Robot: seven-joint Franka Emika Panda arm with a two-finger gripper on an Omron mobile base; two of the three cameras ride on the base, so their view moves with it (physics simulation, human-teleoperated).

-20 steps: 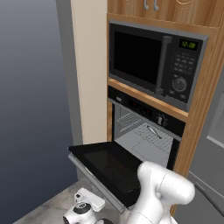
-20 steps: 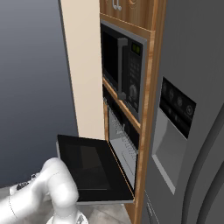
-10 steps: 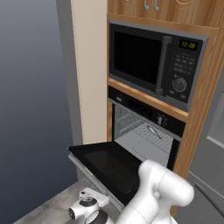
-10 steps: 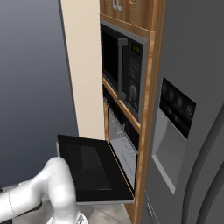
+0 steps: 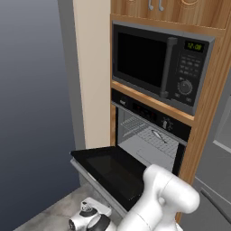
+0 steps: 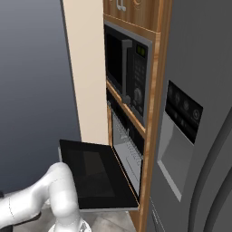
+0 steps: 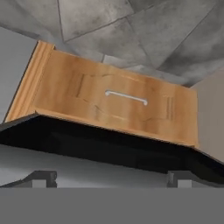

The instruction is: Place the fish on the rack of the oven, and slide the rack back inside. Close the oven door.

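The black oven (image 5: 149,113) stands with its door (image 5: 113,171) dropped flat open, also seen from the side as the oven door (image 6: 95,174). Inside the cavity lies the wire rack (image 5: 151,142), and the slender silver fish (image 5: 159,135) rests on it. My hand (image 5: 89,219) hangs low, below and in front of the door's front edge. In the hand view my gripper (image 7: 112,179) is open with its fingertips (image 7: 41,178) far apart and nothing between them. It looks past the door's dark underside (image 7: 109,146).
A black microwave (image 5: 158,63) sits above the oven. A wooden drawer front (image 7: 109,100) with a silver handle (image 7: 126,96) lies below it. A grey refrigerator (image 6: 195,136) stands to the right, a beige wall panel (image 5: 92,76) to the left, grey tiled floor (image 5: 49,214) underneath.
My arm has shifted slightly while the hand stays low under the door's front edge. The door, rack and fish have not moved.
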